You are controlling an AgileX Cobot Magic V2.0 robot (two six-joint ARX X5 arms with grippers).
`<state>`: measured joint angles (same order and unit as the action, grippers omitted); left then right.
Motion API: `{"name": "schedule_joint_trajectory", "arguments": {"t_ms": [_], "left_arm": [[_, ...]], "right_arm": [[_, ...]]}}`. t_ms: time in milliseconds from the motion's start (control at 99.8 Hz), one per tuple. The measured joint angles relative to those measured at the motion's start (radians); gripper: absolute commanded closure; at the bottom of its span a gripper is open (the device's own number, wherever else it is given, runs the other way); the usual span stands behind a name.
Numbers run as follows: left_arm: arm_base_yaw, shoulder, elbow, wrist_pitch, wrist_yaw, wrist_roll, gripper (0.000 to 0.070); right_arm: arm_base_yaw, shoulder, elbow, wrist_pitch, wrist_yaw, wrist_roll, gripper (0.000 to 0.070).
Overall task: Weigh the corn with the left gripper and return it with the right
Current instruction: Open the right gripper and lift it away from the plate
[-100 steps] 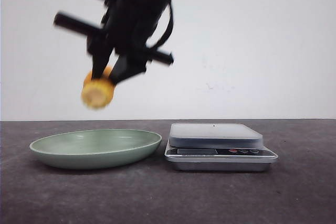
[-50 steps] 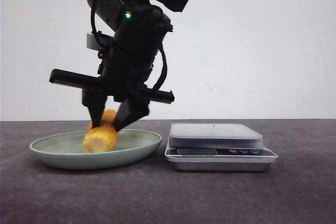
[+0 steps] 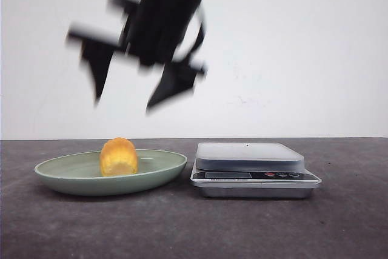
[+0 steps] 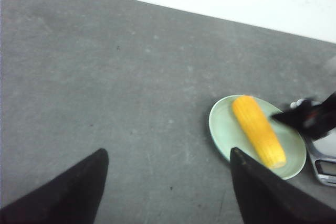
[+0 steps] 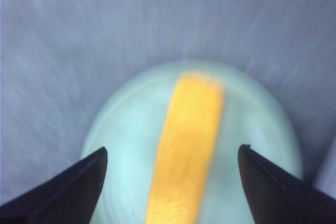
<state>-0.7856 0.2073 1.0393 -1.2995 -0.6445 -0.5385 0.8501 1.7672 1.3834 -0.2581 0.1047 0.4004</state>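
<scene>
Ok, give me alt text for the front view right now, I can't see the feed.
The corn lies in the green dish on the dark table, free of any grip. Above it the right gripper hangs open and motion-blurred. The scale beside the dish has nothing on its platform.

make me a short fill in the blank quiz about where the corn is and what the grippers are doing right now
1. The stubby yellow-orange corn cob lies in the green ____.
2. The flat silver kitchen scale has ____ on its platform.
3. The right gripper above the corn is ____.
4. The left gripper holds ____.

Missing words: dish; nothing; open; nothing
</scene>
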Motion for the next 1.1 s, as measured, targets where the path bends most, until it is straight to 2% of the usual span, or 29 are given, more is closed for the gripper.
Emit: {"name": "schedule_joint_trajectory", "arguments": {"t_ms": [251, 391, 421, 501, 611, 732, 962, 1022, 1102], "left_arm": [[0.0, 0.0, 0.0, 0.063, 0.0, 0.013, 0.0265], [0.0, 0.0, 0.0, 0.1, 0.0, 0.029, 0.0265], [0.0, 0.0, 0.0, 0.127, 0.001, 0.039, 0.0265], [0.0, 0.0, -0.002, 0.143, 0.013, 0.043, 0.0265], [0.0, 0.0, -0.008, 0.178, 0.023, 0.048, 0.0265], [0.0, 0.0, -0.008, 0.186, 0.023, 0.049, 0.0265], [0.0, 0.0, -0.009, 0.189, 0.023, 0.04, 0.0275], [0.0, 0.0, -0.016, 0.192, 0.021, 0.04, 0.0324], [0.0, 0.0, -0.04, 0.21, 0.019, 0.042, 0.0421]], "right_arm": [[-0.138, -0.377, 0.007, -0.161, 0.017, -0.137, 0.022], [-0.182, -0.596, 0.007, -0.294, 0.092, -0.221, 0.0219], [-0.193, -0.732, 0.007, -0.383, 0.156, -0.269, 0.0219], [-0.195, -0.841, 0.007, -0.472, 0.204, -0.292, 0.0219], [-0.195, -0.981, 0.007, -0.607, 0.236, -0.294, 0.0218], [-0.195, -1.113, -0.011, -0.725, 0.238, -0.257, 0.0218], [-0.195, -1.316, -0.238, -0.759, 0.227, -0.194, 0.0221], [-0.195, -1.358, -0.308, -0.74, 0.206, -0.179, 0.0231], [-0.195, -1.398, -0.393, -0.687, 0.188, -0.158, 0.032]]}}
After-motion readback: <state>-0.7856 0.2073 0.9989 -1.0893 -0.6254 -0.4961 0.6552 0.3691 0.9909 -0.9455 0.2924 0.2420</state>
